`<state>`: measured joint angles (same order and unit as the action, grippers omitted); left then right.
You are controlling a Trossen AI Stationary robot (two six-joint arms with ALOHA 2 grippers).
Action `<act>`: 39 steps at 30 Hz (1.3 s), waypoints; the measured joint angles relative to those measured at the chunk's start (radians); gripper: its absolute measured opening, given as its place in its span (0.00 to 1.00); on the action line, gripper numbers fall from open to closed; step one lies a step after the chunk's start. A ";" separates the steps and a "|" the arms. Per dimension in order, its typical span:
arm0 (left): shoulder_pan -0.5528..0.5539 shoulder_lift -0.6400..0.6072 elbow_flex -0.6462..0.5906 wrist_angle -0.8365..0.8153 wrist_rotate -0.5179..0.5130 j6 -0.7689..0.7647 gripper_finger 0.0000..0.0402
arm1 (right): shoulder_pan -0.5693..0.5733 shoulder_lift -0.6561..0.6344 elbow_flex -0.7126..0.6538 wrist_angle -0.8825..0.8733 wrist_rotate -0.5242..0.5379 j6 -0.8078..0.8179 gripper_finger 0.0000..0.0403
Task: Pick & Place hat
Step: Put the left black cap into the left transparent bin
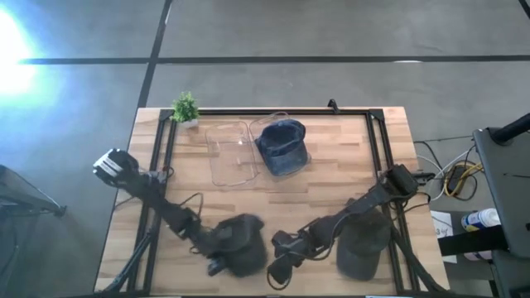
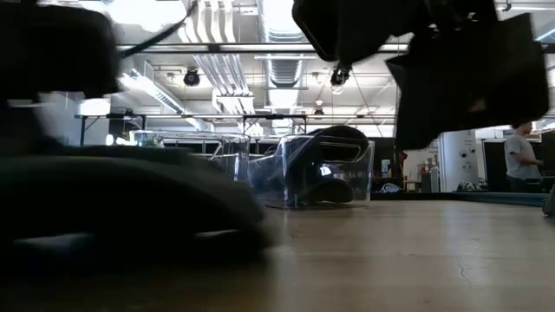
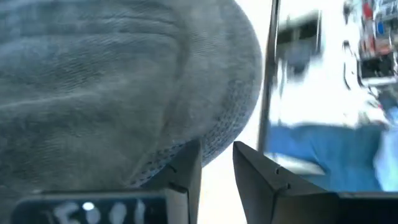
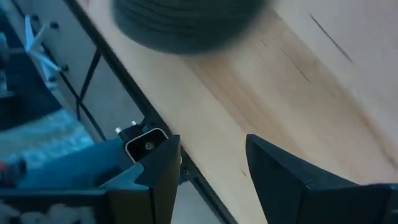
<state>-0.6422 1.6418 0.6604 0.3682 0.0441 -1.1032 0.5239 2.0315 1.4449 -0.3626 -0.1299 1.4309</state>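
Left pincer (image 3: 216,163) beside grey hat (image 3: 118,81).

low view: big dark grey fabric hat (image 2: 121,204) was a blur at the near left, cut off by the pic's left edge. both dark arms were cut by the top edge, so grippers couldn't be made out there. left wrist view: room beyond the hat was smeared, nothing readable. right wrist view: same dark round hat (image 4: 186,22) was blurred and cropped at the edge. high view: left gripper (image 1: 217,266) partly hidden against the hat, fingers too small to tell.
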 joint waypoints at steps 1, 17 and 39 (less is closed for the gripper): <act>0.028 0.012 0.020 0.012 -0.013 0.061 0.22 | 0.006 0.000 -0.002 0.000 0.004 0.029 0.44; 0.191 -0.110 0.321 -0.571 -0.425 0.945 0.22 | 0.139 0.000 -0.026 0.002 0.366 0.513 0.44; 0.192 0.087 0.342 -0.520 -0.076 0.763 0.22 | 0.142 -0.003 -0.132 0.055 0.775 0.677 0.44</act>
<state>-0.4503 1.7291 1.0023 -0.1516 -0.0321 -0.3405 0.6661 2.0289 1.3132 -0.3076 0.6455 2.1083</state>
